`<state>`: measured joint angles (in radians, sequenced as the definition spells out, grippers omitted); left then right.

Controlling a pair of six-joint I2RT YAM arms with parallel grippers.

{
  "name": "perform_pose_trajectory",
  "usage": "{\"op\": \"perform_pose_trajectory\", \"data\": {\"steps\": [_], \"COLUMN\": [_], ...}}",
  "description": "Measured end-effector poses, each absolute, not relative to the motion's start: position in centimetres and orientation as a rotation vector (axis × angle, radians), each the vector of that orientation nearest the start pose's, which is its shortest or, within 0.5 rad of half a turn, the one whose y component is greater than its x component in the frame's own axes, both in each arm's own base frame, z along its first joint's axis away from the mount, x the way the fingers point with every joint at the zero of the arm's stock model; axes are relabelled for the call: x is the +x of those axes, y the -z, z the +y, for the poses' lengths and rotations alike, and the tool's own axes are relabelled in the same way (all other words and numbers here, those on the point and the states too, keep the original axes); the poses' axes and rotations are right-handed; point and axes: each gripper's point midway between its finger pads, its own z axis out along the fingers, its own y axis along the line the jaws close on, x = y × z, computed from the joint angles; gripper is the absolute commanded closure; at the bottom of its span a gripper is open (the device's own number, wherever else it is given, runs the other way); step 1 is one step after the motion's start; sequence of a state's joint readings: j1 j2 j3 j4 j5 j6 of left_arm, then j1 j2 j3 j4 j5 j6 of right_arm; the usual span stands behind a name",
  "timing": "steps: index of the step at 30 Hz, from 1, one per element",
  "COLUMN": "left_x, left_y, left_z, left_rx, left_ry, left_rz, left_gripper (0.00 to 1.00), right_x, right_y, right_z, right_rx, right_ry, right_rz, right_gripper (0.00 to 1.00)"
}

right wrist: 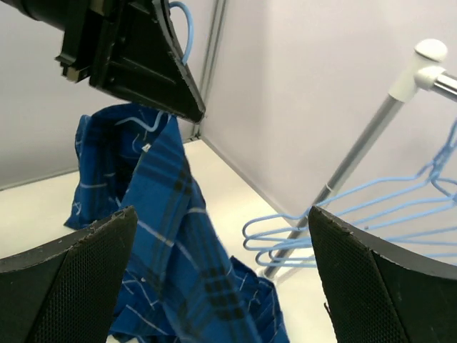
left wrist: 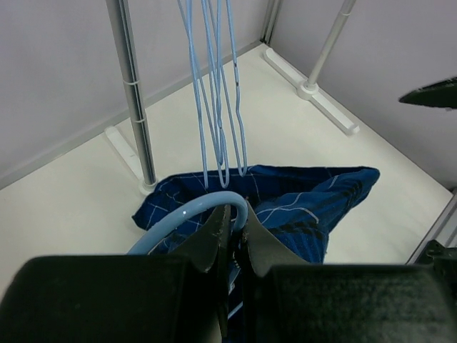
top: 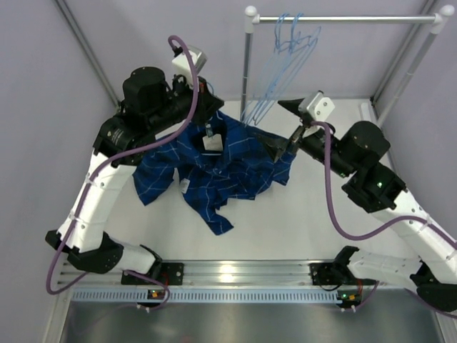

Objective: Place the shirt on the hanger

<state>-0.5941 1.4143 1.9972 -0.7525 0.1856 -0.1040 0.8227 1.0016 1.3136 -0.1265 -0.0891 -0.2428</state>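
Fingers of the left gripper (left wrist: 234, 225) clamp the hanger (left wrist: 187, 211), the shirt (left wrist: 300, 207) hanging from it, while the right gripper (right wrist: 221, 214) has its fingers spread wide apart nearby.

This is a robotics lab test cell, not a home. A bare metal clothes rail (top: 343, 19) stands on a white tabletop (top: 300, 229), boxed in behind and on both sides by plain lilac panels (top: 43, 107). In front of the rail, two robot arms (top: 93, 200) are bolted to an aluminium track (top: 235, 273) and trail purple cables (top: 335, 207). The only props are identical wire hangers (top: 289, 53) on the rail and a plaid shirt (top: 214, 171) near its post.
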Motion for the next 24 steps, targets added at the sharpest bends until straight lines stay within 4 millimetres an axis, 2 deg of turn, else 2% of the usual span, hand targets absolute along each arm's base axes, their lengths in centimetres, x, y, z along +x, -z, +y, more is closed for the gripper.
{"op": "perform_pose_trajectory", "data": {"steps": [4, 9, 16, 20, 22, 24], "left_x": [28.5, 26.7, 26.2, 26.3, 26.2, 26.2], "left_y": [-47.5, -48.8, -49.1, -48.9, -48.9, -48.9], "left_z": [-23.8, -22.7, -22.3, -22.3, -22.4, -22.5], "left_rx": [0.557, 0.543, 0.543, 0.546, 0.553, 0.563], "left_ry": [0.679, 0.697, 0.695, 0.690, 0.694, 0.699], "left_rz": [1.695, 1.659, 1.654, 1.658, 1.656, 1.655], "left_gripper": [1.00, 1.00, 1.00, 1.00, 1.00, 1.00], "right_x": [24.3, 25.4, 26.2, 26.1, 25.9, 25.7], "right_y": [-47.4, -44.4, -41.4, -40.0, -39.7, -39.6], "right_z": [28.1, 31.8, 33.6, 33.9, 34.0, 34.1], "right_rx": [-0.873, -1.025, -1.132, -1.166, -1.175, -1.182], "right_ry": [-0.584, -0.647, -0.720, -0.746, -0.754, -0.768], "right_rz": [1.162, 1.194, 1.244, 1.276, 1.282, 1.285], "right_gripper": [0.00, 0.01, 0.02, 0.14, 0.30, 0.32]}}
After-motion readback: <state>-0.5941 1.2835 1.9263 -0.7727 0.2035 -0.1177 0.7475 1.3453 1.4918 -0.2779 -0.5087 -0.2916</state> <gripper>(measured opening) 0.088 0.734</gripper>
